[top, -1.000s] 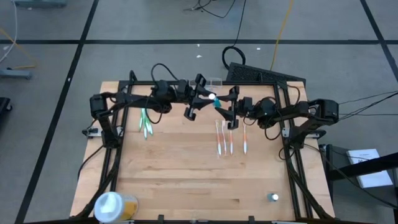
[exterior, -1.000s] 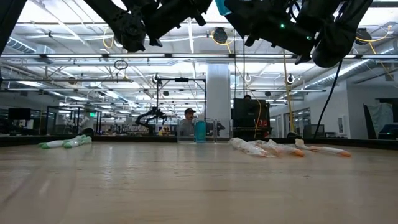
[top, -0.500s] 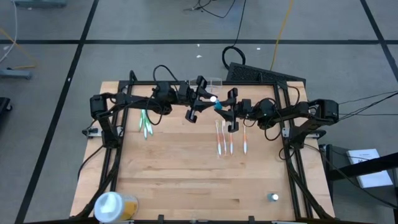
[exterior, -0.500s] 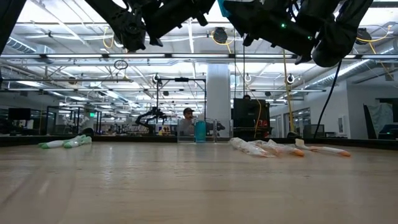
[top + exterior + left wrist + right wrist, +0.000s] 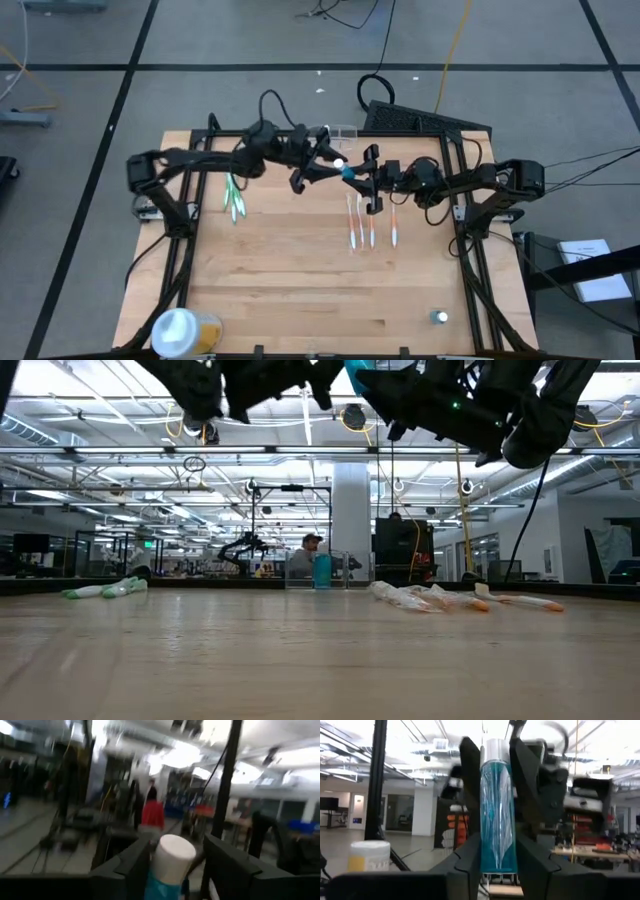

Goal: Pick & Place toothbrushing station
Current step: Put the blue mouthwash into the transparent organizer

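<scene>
Wooden table (image 5: pixel 280 290) carries loose toothbrushes (image 5: pixel 362 226) near its middle, and the toothbrushing station (image 5: pixel 344 131), a low clear holder, at its far edge. Both arms meet in the air above the far half of the table. The right gripper (image 5: pixel 495 857) is clamped on the lower body of a teal tube (image 5: pixel 495 810). The left gripper (image 5: pixel 172 870) stands around the tube's white cap (image 5: pixel 172 856), with its fingers (image 5: pixel 131 867) apart and a gap showing beside the cap on one side, so the right arm appears to carry the load alone. The tube's long axis runs from one gripper to the other, cap end toward the left arm. The station lies beyond both grippers, toward the far edge and almost straight behind the tube; in the low view it shows on the table below the raised arms. Judged from this layout, the holding arm needs a short reach away and downward, turning the tube to suit the holder's opening, and the left gripper must first clear the cap.
</scene>
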Tool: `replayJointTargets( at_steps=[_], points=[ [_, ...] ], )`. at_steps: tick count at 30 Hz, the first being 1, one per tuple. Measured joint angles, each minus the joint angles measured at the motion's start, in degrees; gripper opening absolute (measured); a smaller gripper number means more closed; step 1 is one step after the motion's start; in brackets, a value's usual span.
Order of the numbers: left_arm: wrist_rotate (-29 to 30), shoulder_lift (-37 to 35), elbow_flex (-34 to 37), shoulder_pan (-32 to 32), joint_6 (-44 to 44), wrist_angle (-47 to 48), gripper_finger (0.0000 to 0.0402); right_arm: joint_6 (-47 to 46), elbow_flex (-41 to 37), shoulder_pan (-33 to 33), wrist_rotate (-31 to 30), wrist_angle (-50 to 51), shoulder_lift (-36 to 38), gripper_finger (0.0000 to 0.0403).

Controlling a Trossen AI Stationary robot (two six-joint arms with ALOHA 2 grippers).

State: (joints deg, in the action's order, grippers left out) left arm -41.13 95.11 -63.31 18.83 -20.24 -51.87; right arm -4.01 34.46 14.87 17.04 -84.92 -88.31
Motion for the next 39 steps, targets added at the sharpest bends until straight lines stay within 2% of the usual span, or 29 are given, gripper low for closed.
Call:
replayJointTargets(
  at_steps=[3,6,9,11,13,18,22,26,39],
  points=[
    [3.4,-5.8,0.0,-0.6,9.9,16.7,0.0204,-0.3,0.0,0.0,0.1,2.2,0.0,0.0079],
    [13.6,-12.0,-0.1,-1.6,17.9,31.1,0.0206,-0.6,0.0,0.0,-0.2,5.3,0.0,0.0081],
    [24.3,-15.7,-4.6,-2.4,24.7,48.2,0.0208,-1.6,0.0,0.0,-0.3,8.2,0.0,0.009],
    [28.5,-15.8,-9.9,-2.8,27.2,61.3,0.0208,-2.0,0.0,0.0,-0.3,9.8,0.0,0.0091],
    [30.3,-14.3,-15.8,-3.3,27.8,71.7,0.0208,-2.8,0.0,0.0,-0.3,11.8,0.0,0.009],
    [30.4,-7.4,-29.7,-4.0,27.9,91.8,0.0209,-3.4,0.0,-0.7,-0.2,15.6,0.0,0.0084],
    [28.9,-1.5,-36.3,-4.7,28.8,99.4,0.0209,-3.2,-0.1,-1.6,-0.2,16.8,0.0,0.0086],
    [27.6,1.6,-39.5,-5.6,31.9,102.8,0.0209,-2.2,-0.1,-2.3,0.2,17.7,0.0,0.0086],
    [26.3,-0.2,-39.6,-5.9,33.6,102.0,0.0209,-2.0,0.1,-2.4,-0.5,19.1,0.0,0.0086]
  ],
)
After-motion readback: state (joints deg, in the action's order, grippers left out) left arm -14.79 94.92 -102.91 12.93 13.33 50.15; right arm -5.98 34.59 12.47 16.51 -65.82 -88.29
